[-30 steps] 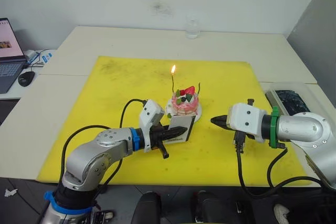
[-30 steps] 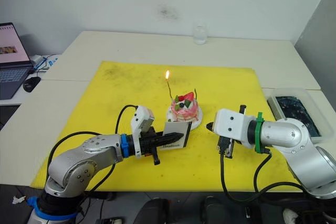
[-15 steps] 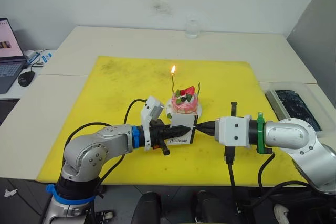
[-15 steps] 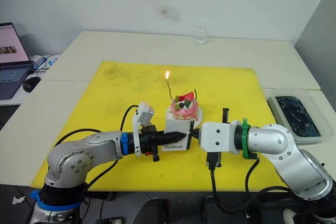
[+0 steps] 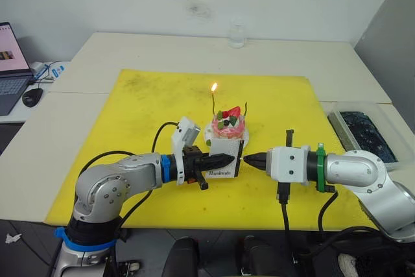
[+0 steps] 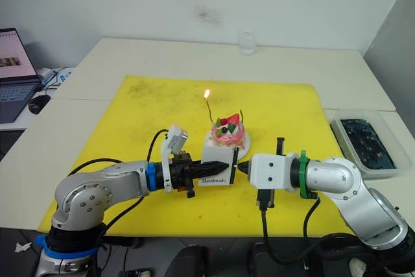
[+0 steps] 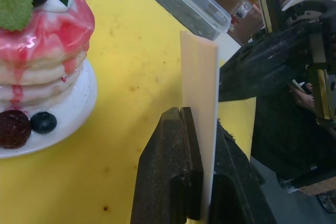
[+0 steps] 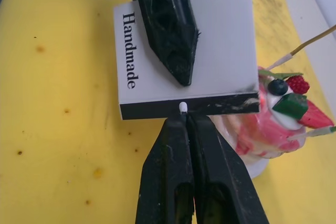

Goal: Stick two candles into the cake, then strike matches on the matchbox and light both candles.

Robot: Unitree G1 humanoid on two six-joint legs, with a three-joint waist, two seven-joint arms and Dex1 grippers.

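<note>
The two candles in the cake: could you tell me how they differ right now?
The taller candle carries a flame at its tip; the shorter candle is unlit. The taller candle stands toward the robot's left of the strawberry, the shorter candle toward its right. Both are thin sticks standing upright in the cake.

On the yellow mat (image 6: 130,121), both black-fingered grippers meet at the flat white matchbox (image 6: 216,168) before the pink cake (image 6: 229,132).

You see the matchbox (image 5: 225,164) held just in front of the cake (image 5: 228,127), between the left gripper (image 5: 219,160) on its left and the right gripper (image 5: 253,159) on its right. Both candles (image 5: 214,101) stand in the cake.
</note>
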